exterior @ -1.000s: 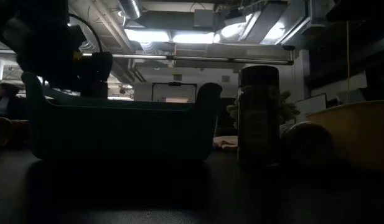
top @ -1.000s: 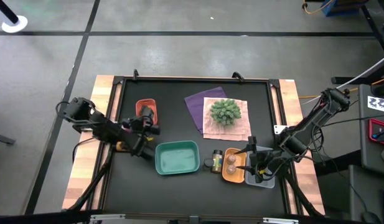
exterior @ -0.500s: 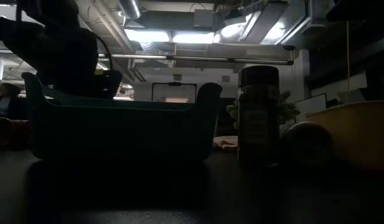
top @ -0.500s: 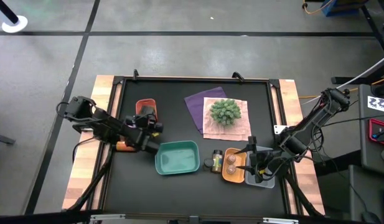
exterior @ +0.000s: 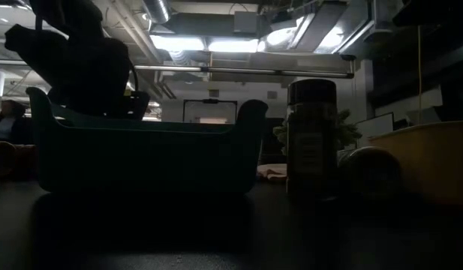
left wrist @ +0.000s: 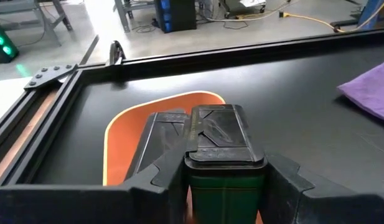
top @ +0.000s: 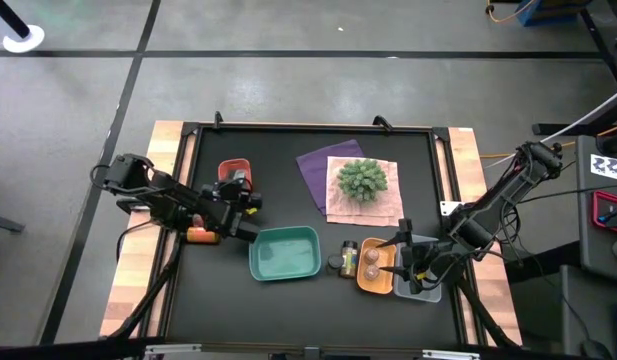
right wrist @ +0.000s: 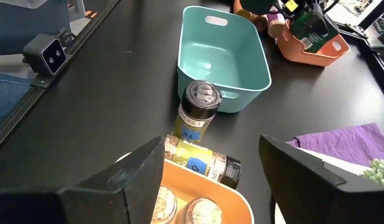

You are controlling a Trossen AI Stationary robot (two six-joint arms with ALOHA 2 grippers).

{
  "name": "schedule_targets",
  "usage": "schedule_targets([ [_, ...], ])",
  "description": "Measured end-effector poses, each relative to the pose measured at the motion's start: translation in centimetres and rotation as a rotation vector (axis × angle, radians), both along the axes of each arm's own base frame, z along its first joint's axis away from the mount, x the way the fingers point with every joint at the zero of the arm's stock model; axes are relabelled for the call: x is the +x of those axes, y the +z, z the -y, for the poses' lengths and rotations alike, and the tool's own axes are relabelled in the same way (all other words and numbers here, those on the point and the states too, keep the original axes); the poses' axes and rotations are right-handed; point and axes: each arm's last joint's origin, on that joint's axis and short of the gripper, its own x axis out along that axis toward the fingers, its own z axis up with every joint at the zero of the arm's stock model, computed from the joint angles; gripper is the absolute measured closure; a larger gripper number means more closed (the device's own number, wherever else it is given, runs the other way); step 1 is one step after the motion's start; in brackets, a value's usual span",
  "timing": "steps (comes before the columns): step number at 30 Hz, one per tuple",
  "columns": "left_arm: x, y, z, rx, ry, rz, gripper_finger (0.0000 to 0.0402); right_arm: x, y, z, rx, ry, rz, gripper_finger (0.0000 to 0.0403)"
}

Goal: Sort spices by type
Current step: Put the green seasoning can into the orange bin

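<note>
A green, square-sided spice jar with a black flip-top cap (left wrist: 224, 158) stands upright between the left end effector's fingers. A dark round jar with a grey top (right wrist: 200, 107) stands upright on the desk. A brownish-amber jar with a black cap (right wrist: 201, 161) lies on its side. Two round grey-topped jars (right wrist: 183, 208) sit upright together.

We see two slim black jointed arms, the left arm (top: 153, 195) and the right arm (top: 498, 200), cables trailing behind each claw, whose fingers (right wrist: 123, 186) are broad, dark and angular.
</note>
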Motion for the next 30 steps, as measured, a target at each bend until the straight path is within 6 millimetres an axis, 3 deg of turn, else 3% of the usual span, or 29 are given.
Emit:
schedule_targets([
  [20,0.12,-0.02,-0.10,0.012,-0.013,-0.019,0.0257,0.00,0.00,0.00,0.000,0.000,0.000,0.0143],
  [30,0.13,-0.03,-0.13,0.014,-0.011,-0.015,0.0201,0.00,-0.01,0.00,-0.001,0.000,-0.001,0.0143],
])
